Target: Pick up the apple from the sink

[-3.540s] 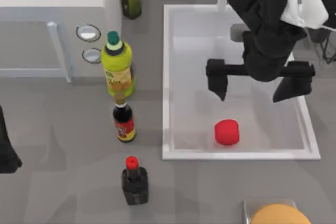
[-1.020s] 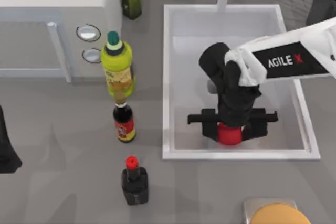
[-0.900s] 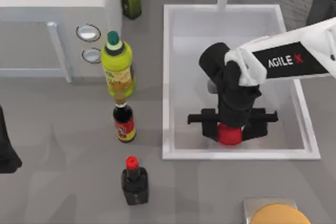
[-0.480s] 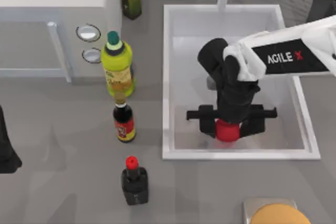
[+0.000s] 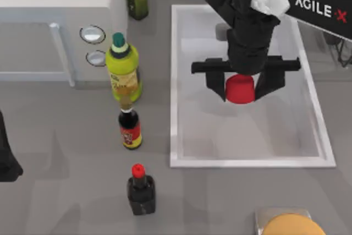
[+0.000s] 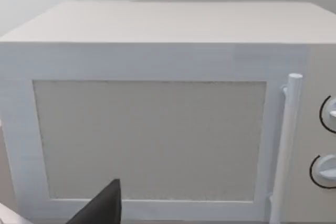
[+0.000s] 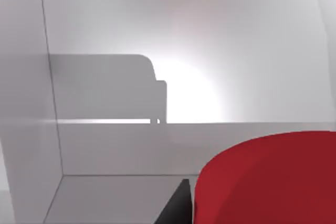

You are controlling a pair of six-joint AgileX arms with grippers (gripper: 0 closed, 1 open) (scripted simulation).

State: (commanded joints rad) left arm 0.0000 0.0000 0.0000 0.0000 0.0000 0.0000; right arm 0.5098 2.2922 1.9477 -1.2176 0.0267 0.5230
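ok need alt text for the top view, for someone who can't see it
The right gripper holds the red apple above the white sink. Four bottles stand in a line on the grey table left of the sink, beside a white microwave; the left arm sits at the table's left edge.

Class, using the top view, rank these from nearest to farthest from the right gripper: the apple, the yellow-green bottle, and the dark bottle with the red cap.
1. The apple, held in the right gripper above the sink.
2. The yellow-green bottle, left of the sink.
3. The dark bottle with the red cap, near the table's front, left of the sink.
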